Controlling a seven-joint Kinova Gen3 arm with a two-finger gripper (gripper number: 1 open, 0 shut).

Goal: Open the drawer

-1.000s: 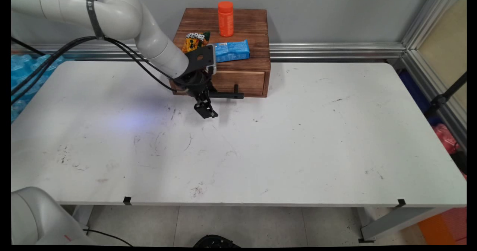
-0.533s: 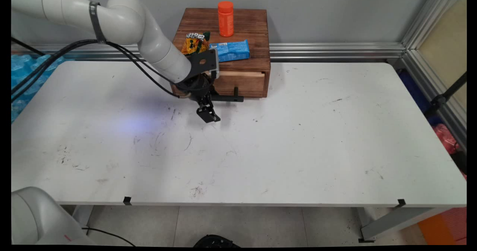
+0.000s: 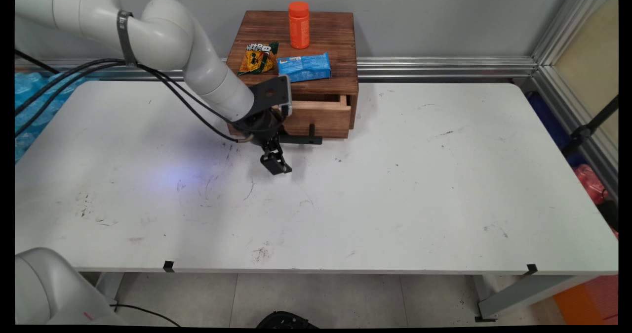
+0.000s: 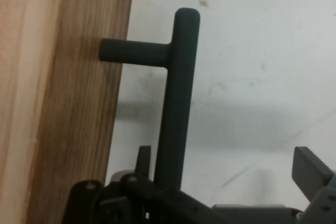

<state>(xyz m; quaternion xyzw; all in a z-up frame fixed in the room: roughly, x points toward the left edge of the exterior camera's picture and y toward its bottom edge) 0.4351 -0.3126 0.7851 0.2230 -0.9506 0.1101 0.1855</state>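
The white table (image 3: 375,185) carries a wooden drawer box (image 3: 340,41) at its far edge, its drawer (image 3: 321,115) slid partly out. On the box top sit 1 orange bottle (image 3: 299,25), 1 blue packet (image 3: 303,67) and 1 yellow snack bag (image 3: 257,58). The gripper (image 3: 281,143) meets the drawer's black handle (image 4: 176,103); it is open and does not clasp the bar.

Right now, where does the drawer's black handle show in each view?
Main view: the black handle lies level in front of the drawer front, right of the gripper.
Hand view: the handle runs upright through the centre.
Shared landmark: the pale wooden drawer front, at the hand view's left.
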